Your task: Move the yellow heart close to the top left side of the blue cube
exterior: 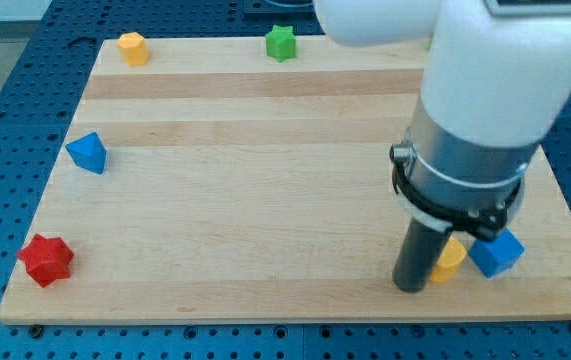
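Observation:
The yellow heart (450, 260) lies near the board's bottom right, partly hidden behind my rod. The blue cube (496, 253) sits just to its right, touching or nearly touching it. My tip (411, 287) rests on the board just left of the yellow heart, close against it. The arm's white and grey body hides the board above these blocks.
A blue triangular block (88, 152) lies at the left edge. A red star (45, 260) sits at the bottom left. A yellow-orange block (133, 47) and a green star (281, 42) lie along the top edge. The wooden board (265, 180) ends close below my tip.

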You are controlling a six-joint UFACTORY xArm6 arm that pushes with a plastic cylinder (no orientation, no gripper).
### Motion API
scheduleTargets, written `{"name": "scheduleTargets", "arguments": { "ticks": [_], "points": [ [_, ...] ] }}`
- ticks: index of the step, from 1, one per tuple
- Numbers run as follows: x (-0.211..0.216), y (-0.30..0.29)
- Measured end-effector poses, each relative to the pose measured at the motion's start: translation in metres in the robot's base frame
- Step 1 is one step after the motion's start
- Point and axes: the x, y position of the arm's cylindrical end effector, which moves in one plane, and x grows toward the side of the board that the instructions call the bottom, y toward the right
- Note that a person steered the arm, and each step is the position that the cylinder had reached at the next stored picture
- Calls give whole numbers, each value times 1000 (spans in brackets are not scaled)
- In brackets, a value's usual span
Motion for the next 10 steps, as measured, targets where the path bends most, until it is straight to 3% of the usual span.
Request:
{"name": "scheduleTargets", "arguments": {
  "ticks": [1, 3, 5, 6, 7, 9, 10],
  "points": [
    [1, 17],
    [-36, 68],
    [-28, -13],
    [-68, -41],
    [-123, -24],
    [-128, 81],
    [-111, 94]
  ]
}}
